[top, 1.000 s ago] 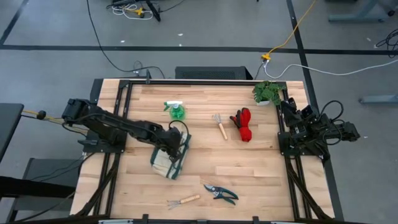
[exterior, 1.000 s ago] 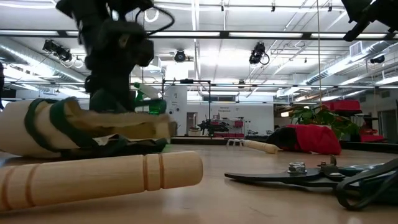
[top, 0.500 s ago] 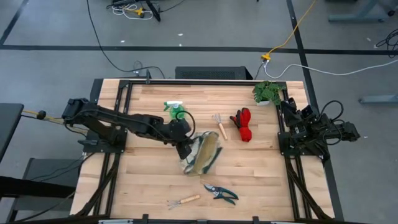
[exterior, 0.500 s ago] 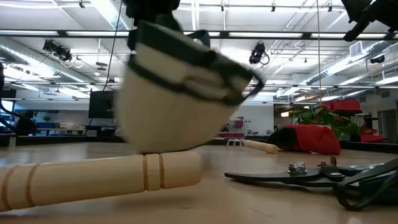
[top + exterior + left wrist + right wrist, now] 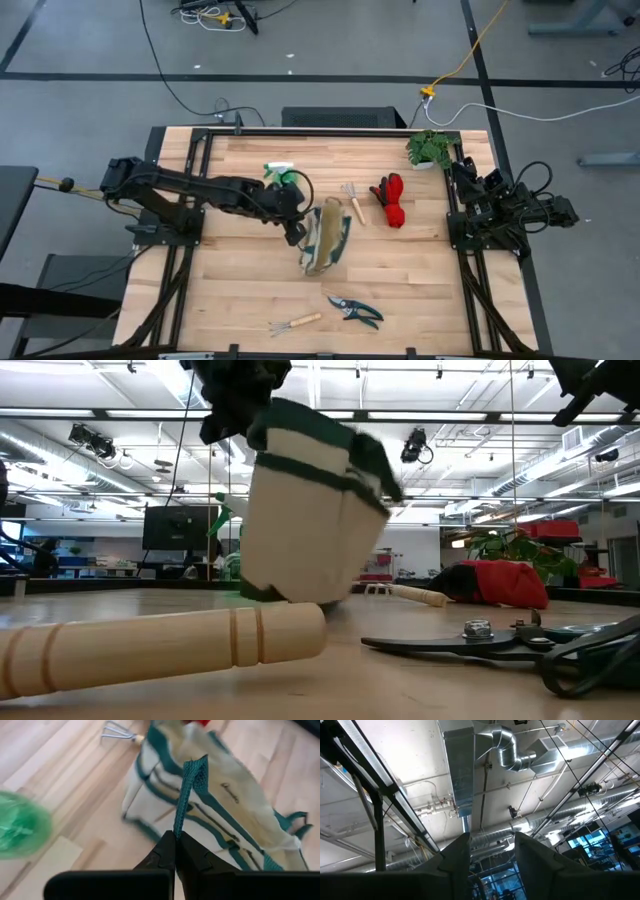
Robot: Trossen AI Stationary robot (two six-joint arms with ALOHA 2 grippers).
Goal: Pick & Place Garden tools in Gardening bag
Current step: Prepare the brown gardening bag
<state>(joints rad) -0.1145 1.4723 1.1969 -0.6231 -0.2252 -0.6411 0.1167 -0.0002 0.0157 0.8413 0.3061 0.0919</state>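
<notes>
The beige gardening bag (image 5: pixel 326 240) with dark green trim hangs from my left gripper (image 5: pixel 295 228) at the table's middle, tilted, its mouth toward the gloves. My left gripper (image 5: pixel 175 851) is shut on a green strap. The green spray bottle (image 5: pixel 284 179) stands behind the gripper. One hand rake (image 5: pixel 352 203) and the red-and-black gloves (image 5: pixel 390 200) lie right of the bag. The pruning shears (image 5: pixel 356 311) and the other rake (image 5: pixel 296 322) lie near the front edge. My right gripper (image 5: pixel 490 862) is open, pointing up at the ceiling, over the table's right edge. My left gripper pinches a green strap (image 5: pixel 183 815) of the bag between its two shut fingers, at a folded loop of the webbing. The fingers slant down from the table's left. The bag (image 5: pixel 310 510) hangs below them, tilted; the rake handle hides whether its bottom touches the table.
A small leafy potted plant (image 5: pixel 430 148) stands at the far right corner. The near rake's wooden handle (image 5: pixel 160 645) and the shears (image 5: pixel 500 642) fill the front of the low view. Bare wood lies left of and in front of the bag.
My left gripper has risen and gone toward the table's right, still shut on the strap. The bag, which lay flat on the table, has been pulled up by that strap, swung to the right, and now hangs nearly upright.
</notes>
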